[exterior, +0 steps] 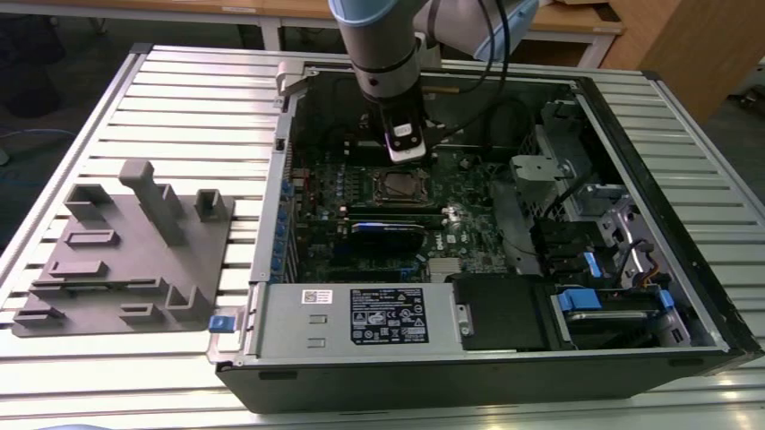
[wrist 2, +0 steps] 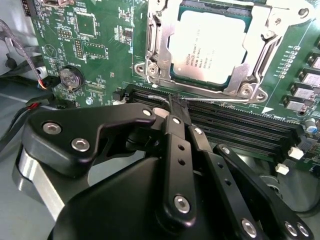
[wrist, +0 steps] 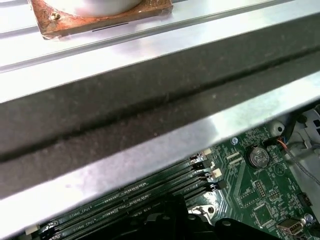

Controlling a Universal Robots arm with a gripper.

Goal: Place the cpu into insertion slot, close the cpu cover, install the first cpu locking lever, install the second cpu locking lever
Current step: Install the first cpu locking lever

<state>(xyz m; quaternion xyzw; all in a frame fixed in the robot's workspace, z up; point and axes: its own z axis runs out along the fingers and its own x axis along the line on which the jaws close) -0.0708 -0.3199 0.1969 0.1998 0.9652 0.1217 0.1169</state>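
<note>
While cpu [wrist 2: 209,47] sits seated (cover [wrist 2: 161,50] down?); end effector [wrist 2: 178,106] beside.

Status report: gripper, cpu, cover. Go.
Gripper fingers shut, empty, tips beside the socket by the memory slots. Cpu seated in insertion slot. Cpu cover down around it. Nothing in the way.

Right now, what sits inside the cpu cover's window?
In the second wrist view the cpu sits in the window of the cpu cover, which lies down around it. The insertion slot beneath is covered. The gripper hangs beside the socket, fingers together, holding nothing.
</note>
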